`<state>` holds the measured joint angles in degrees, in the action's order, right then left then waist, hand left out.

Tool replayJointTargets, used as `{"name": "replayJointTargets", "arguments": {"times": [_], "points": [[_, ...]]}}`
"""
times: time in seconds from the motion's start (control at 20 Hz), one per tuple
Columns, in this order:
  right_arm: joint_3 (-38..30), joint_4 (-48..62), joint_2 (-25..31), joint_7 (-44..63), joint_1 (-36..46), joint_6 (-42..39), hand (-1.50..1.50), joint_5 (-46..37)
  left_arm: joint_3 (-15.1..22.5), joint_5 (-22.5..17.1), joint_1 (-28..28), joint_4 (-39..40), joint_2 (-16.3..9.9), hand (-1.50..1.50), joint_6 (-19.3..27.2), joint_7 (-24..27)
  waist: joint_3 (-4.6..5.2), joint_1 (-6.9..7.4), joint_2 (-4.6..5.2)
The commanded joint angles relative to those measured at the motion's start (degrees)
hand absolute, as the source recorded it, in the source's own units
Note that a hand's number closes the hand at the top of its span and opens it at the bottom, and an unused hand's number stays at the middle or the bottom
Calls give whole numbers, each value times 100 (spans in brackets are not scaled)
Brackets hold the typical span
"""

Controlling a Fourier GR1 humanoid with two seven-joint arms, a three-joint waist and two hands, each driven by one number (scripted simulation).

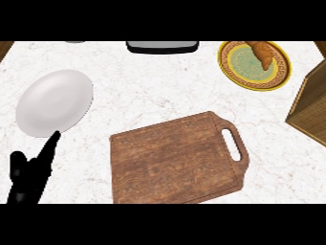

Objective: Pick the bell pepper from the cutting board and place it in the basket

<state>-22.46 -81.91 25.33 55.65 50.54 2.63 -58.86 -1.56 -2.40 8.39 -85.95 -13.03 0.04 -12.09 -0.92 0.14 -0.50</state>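
Left hand (27,178) at lower-left edge, fingers straight, upright, holding nothing; resting. Cutting board (176,160), brown wood w/ handle slot, sits centre-front on marble counter (158,81). Bell pepper not visible; can't tell its location. Wicker basket (322,107) at right edge. White plate (54,101) left; yellow-rimmed plate (244,72) w/ croissant (262,53) rear right.

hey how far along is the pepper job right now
The cutting board is bare: no bell pepper shows on it. The left hand rests open at lower left; the right hand is out of view. The basket's inside is hidden, so placement can't be confirmed.
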Motion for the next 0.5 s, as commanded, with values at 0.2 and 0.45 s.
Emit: {"name": "replayJointTargets", "arguments": {"times": [0.2, 0.45], "points": [[-755, 66, -364, -564, -643, 1114, 150, 760, 102, -84, 89, 446, 173, 0, -179, -231, 90, -29, 64], [-1179, 358, -67, -1360, -1131, 1130, 150, 1418, 65, -57, 110, 393, 250, 0, -106, -334, 88, -32, 61]]}}
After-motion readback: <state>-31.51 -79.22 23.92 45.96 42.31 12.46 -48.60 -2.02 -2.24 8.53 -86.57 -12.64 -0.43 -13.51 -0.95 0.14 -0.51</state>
